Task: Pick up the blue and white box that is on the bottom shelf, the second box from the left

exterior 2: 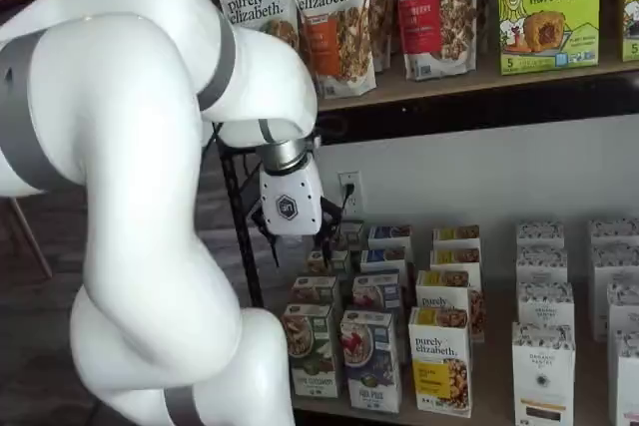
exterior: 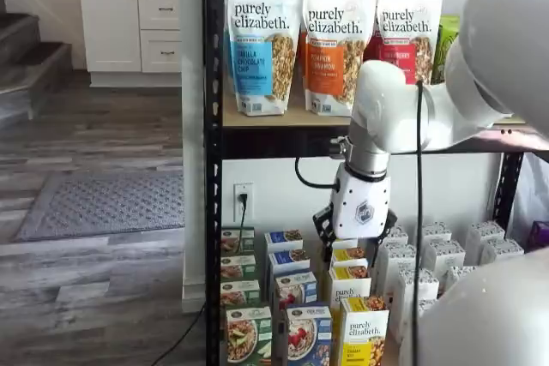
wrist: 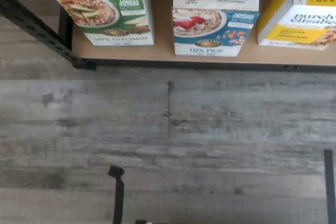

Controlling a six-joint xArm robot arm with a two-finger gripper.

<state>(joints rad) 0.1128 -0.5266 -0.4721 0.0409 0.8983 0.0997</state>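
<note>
Blue and white box (wrist: 215,17), a Flax Plus carton, stands upright at the front edge of the bottom shelf (wrist: 157,51), between a green-fronted box (wrist: 107,9) and a yellow-fronted box (wrist: 304,11), with more rows behind it in both shelf views. The claw (exterior 2: 297,243) hangs over the floor in front of the shelf, empty, its fingers spread apart. A good approach would, I judge, centre over the blue carton, drop straight down and pinch its narrow sides without nudging the close neighbours. The shelf is a tan board on a black post rack; grey wood-plank floor (wrist: 168,124) lies in front, with white cabinets (exterior: 129,10) beyond.
</note>
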